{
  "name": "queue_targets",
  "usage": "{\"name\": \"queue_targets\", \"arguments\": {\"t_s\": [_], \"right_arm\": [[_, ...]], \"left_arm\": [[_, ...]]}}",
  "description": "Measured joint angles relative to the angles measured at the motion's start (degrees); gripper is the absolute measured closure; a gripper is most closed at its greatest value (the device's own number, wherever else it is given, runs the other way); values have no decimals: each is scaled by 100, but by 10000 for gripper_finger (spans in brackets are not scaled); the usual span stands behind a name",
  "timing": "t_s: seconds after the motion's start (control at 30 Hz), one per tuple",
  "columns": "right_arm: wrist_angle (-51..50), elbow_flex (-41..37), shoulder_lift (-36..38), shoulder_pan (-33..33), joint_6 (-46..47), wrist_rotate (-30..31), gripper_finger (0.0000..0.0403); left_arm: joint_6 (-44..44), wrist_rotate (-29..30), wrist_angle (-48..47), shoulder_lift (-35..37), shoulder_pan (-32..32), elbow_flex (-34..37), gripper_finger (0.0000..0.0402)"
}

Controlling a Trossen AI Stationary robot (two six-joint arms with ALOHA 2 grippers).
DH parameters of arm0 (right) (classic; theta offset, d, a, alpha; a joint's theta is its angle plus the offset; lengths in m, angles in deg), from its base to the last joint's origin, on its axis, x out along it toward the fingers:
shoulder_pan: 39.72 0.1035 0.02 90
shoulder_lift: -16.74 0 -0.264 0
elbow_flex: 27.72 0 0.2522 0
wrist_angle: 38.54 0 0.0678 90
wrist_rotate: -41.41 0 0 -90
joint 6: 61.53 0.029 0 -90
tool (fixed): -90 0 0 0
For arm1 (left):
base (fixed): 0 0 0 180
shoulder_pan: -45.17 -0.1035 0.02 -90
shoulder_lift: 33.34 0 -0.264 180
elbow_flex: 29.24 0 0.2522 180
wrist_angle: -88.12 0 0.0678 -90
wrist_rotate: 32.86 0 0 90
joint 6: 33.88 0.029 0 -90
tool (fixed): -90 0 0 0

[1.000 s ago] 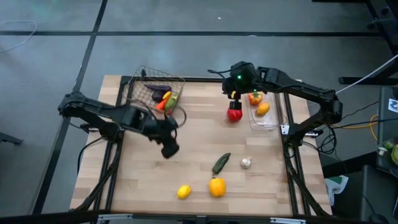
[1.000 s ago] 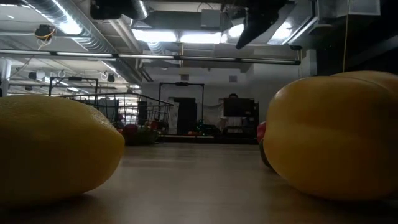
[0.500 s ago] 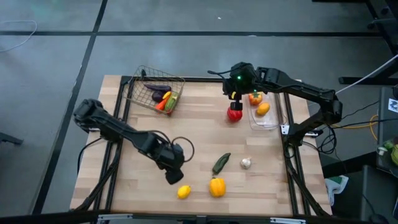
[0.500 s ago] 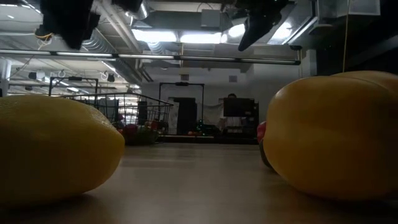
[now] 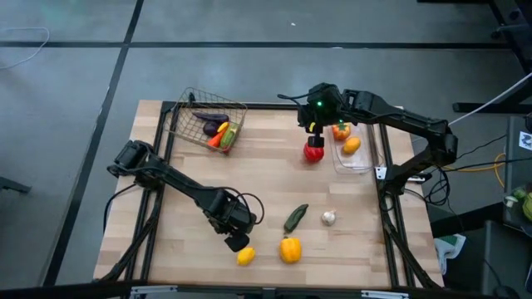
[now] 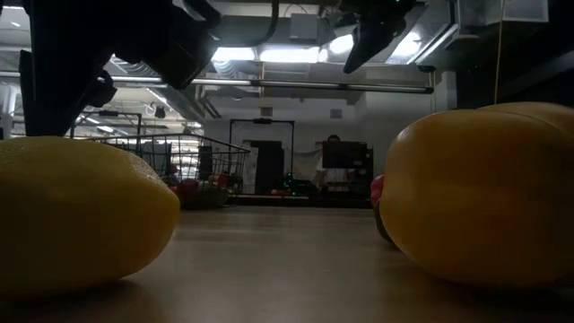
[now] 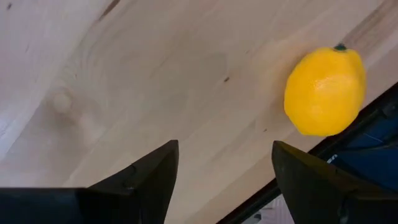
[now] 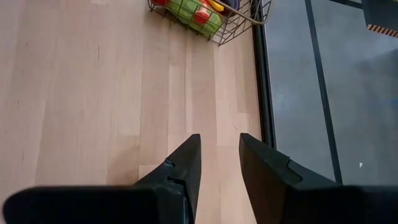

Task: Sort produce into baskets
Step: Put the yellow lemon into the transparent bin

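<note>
High view: left gripper (image 5: 237, 242) low over the counter (image 5: 266, 178) near its front edge, just beside the lemon (image 5: 246, 257). Yellow pepper (image 5: 290, 249) beside the lemon, green chili (image 5: 295, 218) and garlic (image 5: 329, 218) a little farther back. Right gripper (image 5: 314, 133) at the back, above a red fruit (image 5: 313, 152), beside the clear bin (image 5: 356, 158) with two orange items inside. Wire basket (image 5: 209, 126) at back left, holding purple, orange and green produce.

Low view: lemon (image 6: 81, 215) and yellow pepper (image 6: 480, 197) looming close, basket (image 6: 175, 166) far behind.

Left wrist view: jaws wide apart, empty, lemon (image 7: 324, 91) ahead near the counter edge.

Right wrist view: jaws narrowly parted, holding nothing, basket (image 8: 211, 15) beyond.
</note>
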Motion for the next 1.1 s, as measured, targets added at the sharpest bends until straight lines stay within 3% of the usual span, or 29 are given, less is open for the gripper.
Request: {"name": "queue_targets", "arguments": {"t_s": [0.23,0.47,0.77,1.1], "right_arm": [[0,0,-2,0,0,0,292],[-2,0,-2,1,0,0,292],[-11,0,-2,0,0,-3,292],[-177,-14,-2,0,0,-3,292]], "left_arm": [[-632,-71,284,0,-27,0,149],[-314,-15,1946,0,216,-2,149],[-599,913,1924,-46,513,0,149],[-528,993,2235,-499,543,-1,149]]}}
